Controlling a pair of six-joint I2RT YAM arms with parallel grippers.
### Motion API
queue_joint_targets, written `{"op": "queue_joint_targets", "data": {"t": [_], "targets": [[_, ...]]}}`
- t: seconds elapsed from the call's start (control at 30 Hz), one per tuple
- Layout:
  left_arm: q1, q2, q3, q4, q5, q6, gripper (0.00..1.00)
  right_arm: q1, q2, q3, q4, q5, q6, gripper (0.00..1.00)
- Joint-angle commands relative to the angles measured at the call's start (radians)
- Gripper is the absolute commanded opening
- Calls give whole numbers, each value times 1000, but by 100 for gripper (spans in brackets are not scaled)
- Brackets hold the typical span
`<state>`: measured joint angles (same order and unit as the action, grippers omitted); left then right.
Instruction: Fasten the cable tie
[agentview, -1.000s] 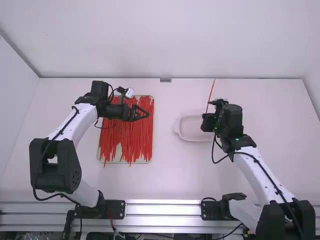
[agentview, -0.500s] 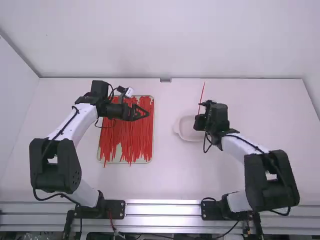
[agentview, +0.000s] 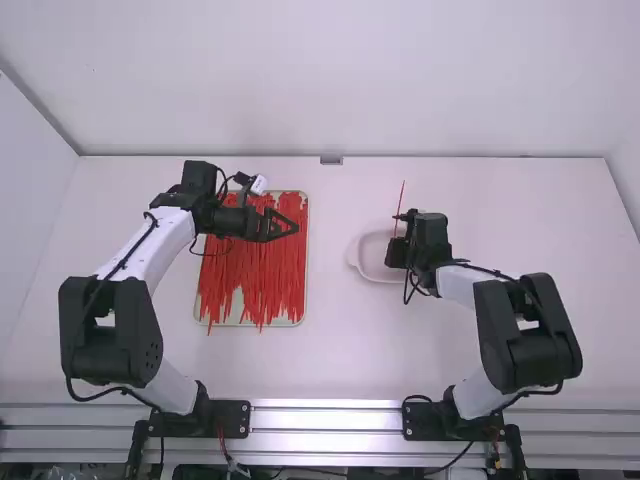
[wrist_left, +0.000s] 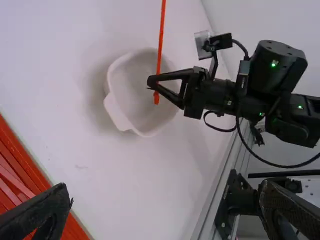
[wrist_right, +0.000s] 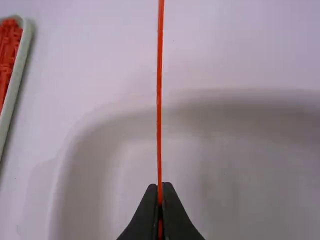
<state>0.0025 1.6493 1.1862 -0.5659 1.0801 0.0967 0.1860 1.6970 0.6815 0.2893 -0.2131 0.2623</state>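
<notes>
While the right gripper (agentview: 396, 222) sits just right of the high view's centre, its two black fingers are pressed fully together on a thin red cable tie (agentview: 401, 196), clamping it close to its lower end. The strap stands nearly upright from the fingertips, over the far rim of a shallow white dish (agentview: 365, 262) that rests on the white tabletop (agentview: 480, 190). In the right wrist view the closed jaws show no gap beyond the strap's own thickness, and the tie (wrist_right: 160, 100) runs straight out of the frame, so its far end is cut off there. The left wrist view shows a short stub of the tie (wrist_left: 161, 45) poking out past the right gripper (wrist_left: 152, 88); whether that stub is the head is too small to tell.

Left of centre in the high view, the left gripper (agentview: 292, 224) hangs with its fingers spread wide, holding nothing, above a pale green tray (agentview: 305, 262) heaped with loose red cable ties (agentview: 250, 275). Its arm hides part of that pile.
</notes>
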Motion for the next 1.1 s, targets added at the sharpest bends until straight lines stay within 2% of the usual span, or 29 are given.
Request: {"op": "queue_joint_targets", "data": {"t": [0.0,0.17,0.23,0.27,1.07], "targets": [[-3,3,-10,-1,27,5,99,-2,10,24,3,2,1,0],[-4,3,-10,-2,26,4,99,-2,10,24,0,2,-1,0],[-2,3,-10,-2,27,4,99,-2,10,24,6,2,0,14],[-5,3,-10,-2,26,5,99,-2,10,24,11,2,-1,98],[-5,3,-9,-10,0,80,99,-4,-12,26,44,10,-7,98]]}}
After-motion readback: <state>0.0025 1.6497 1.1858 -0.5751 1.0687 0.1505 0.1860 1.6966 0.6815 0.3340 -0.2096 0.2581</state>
